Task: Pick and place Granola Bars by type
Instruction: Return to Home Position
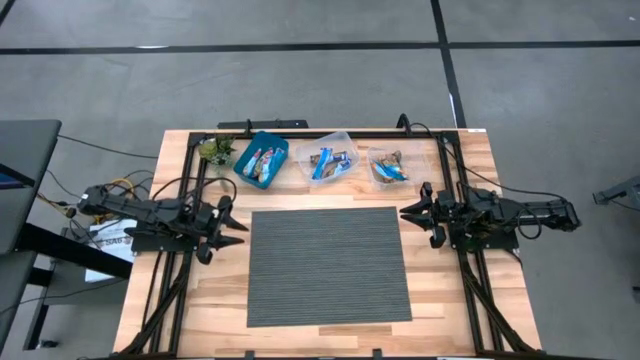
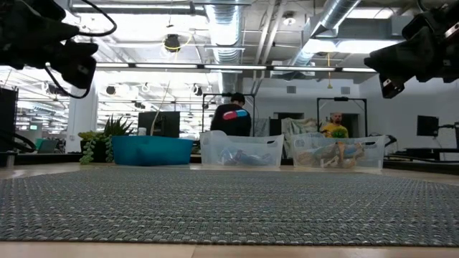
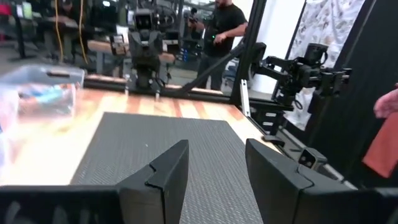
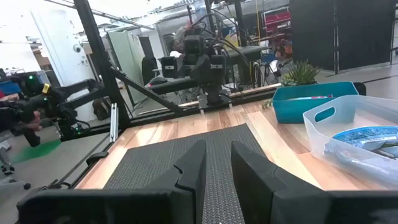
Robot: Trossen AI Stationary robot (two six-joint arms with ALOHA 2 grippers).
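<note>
A: L claw [image 1: 236, 226], where?
B: Just off the mat's [image 1: 328, 265] left edge, high over the worktop [image 1: 440, 310]. Fingers [image 3: 165, 180] partly open, nothing btwn them.
A: R claw [image 1: 412, 214]?
B: Opp. side, just off the mat's right edge near its far corner, also high up. Its fingers have a narrower gap, nothing gripped.
A: Bars?
B: All binned, in a row past the mat's far edge. Some bars [image 1: 262, 162] are in the teal bin [image 2: 152, 152], blue-wrapped ones in the mid bin [image 2: 215, 147], more in the R bin [image 2: 373, 150].
A: Room to move?
B: The mat lies flat btwn the two claws, its ribbed top showing edge to edge. A bare wood strip runs along each side and the near edge.
A: What's in the way?
B: Black rails [image 1: 483, 300] run down both worktop sides under the arms and across the far edge behind the bins. The teal bin sits skewed to the row. A plant [image 1: 217, 150] is just beside it, at the far left corner. The R bin is near the R claw, not touching. Bins are close together but apart.
A: Beyond the worktop?
B: Two people [image 2: 231, 118] stand well behind the bins.
</note>
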